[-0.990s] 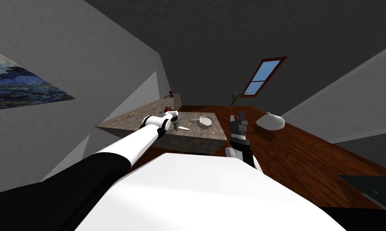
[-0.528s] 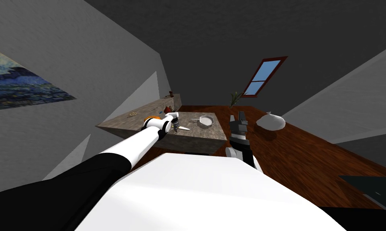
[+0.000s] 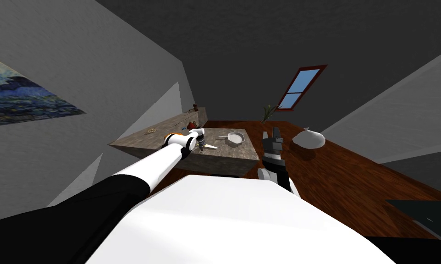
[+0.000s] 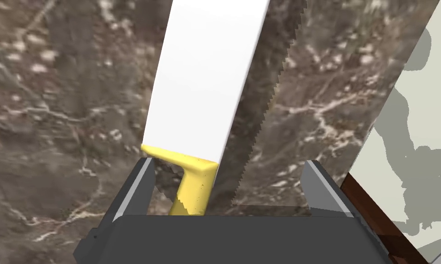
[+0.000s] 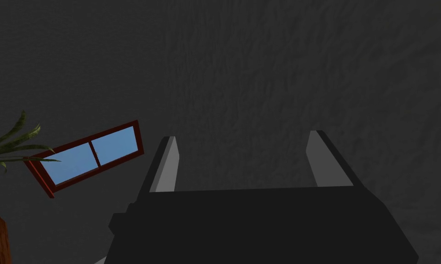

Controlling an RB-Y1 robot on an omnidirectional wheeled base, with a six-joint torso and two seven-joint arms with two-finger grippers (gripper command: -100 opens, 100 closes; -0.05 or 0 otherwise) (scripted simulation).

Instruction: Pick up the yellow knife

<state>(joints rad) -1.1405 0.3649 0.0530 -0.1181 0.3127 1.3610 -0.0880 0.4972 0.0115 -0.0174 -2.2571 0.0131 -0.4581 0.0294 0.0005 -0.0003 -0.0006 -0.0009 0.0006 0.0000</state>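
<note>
Left wrist view: left hand (image 4: 227, 161), spread apart, straddles the yellow knife (image 4: 201, 91) on the stone counter (image 4: 54, 114).

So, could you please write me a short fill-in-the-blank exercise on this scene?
The knife has a white blade and a ____ handle.
The left pincer straddles that handle, ____ rather than shut.
The right pincer holds ____.
Missing words: yellow; open; nothing.
</note>
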